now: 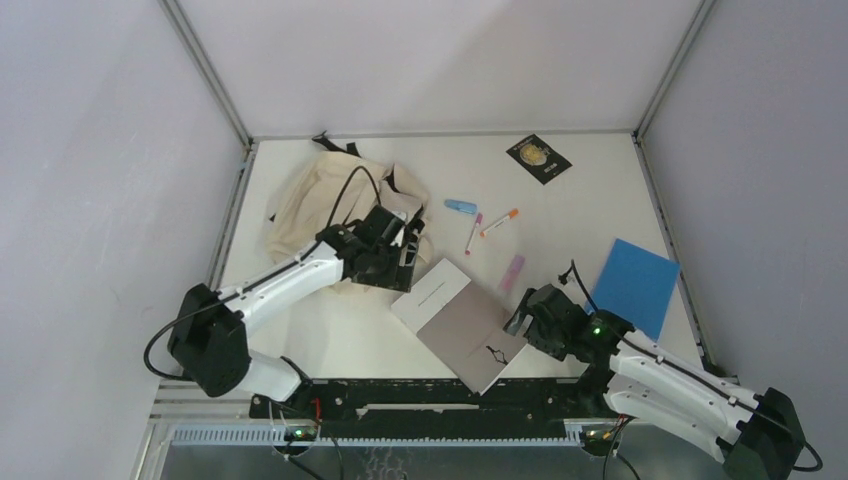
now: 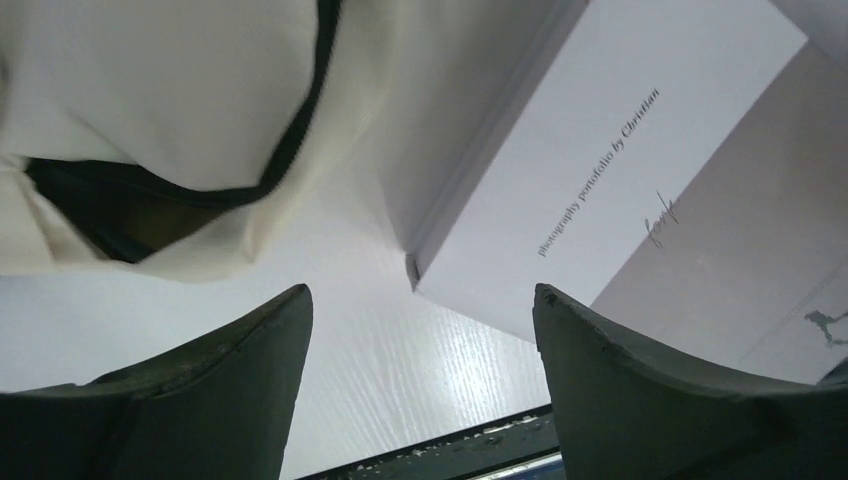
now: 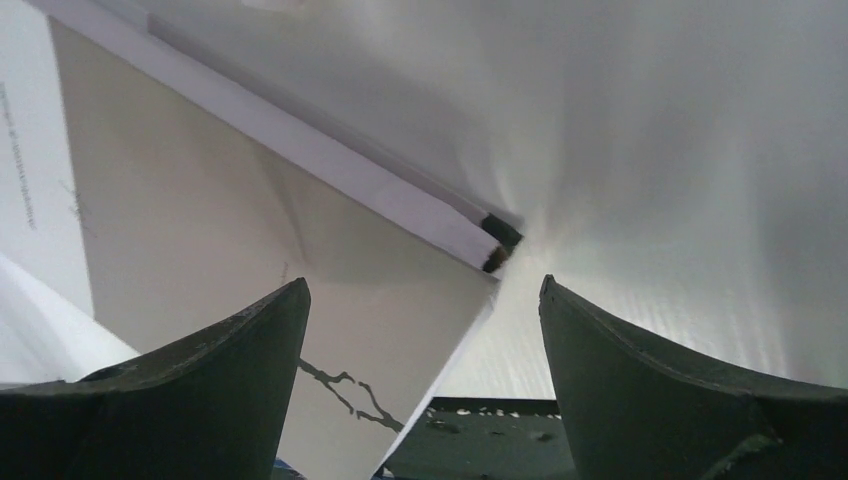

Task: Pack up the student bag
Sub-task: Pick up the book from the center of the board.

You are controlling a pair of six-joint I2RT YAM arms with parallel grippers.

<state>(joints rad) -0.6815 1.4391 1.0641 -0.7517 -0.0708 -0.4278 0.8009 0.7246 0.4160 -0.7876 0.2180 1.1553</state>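
Observation:
The student bag (image 1: pixel 320 195), cream fabric with black straps, lies crumpled at the table's back left. In the left wrist view its black-trimmed opening (image 2: pixel 150 200) gapes at the upper left. My left gripper (image 1: pixel 400 258) hovers at the bag's right edge, between the bag and a white-and-grey book (image 1: pixel 460 320). Its jaws (image 2: pixel 420 330) are open with bare table and a corner of the book between them. My right gripper (image 1: pixel 522 322) sits at the book's right corner. It is open (image 3: pixel 423 330) and empty, with the book's corner (image 3: pixel 250 230) under its left finger.
A blue notebook (image 1: pixel 635 285) lies at the right. A black booklet (image 1: pixel 538 158) rests at the back. A small blue item (image 1: pixel 460 206), two pens (image 1: pixel 473 233) (image 1: pixel 498 222) and a pink strip (image 1: pixel 512 272) are scattered mid-table. The book overhangs the near table edge.

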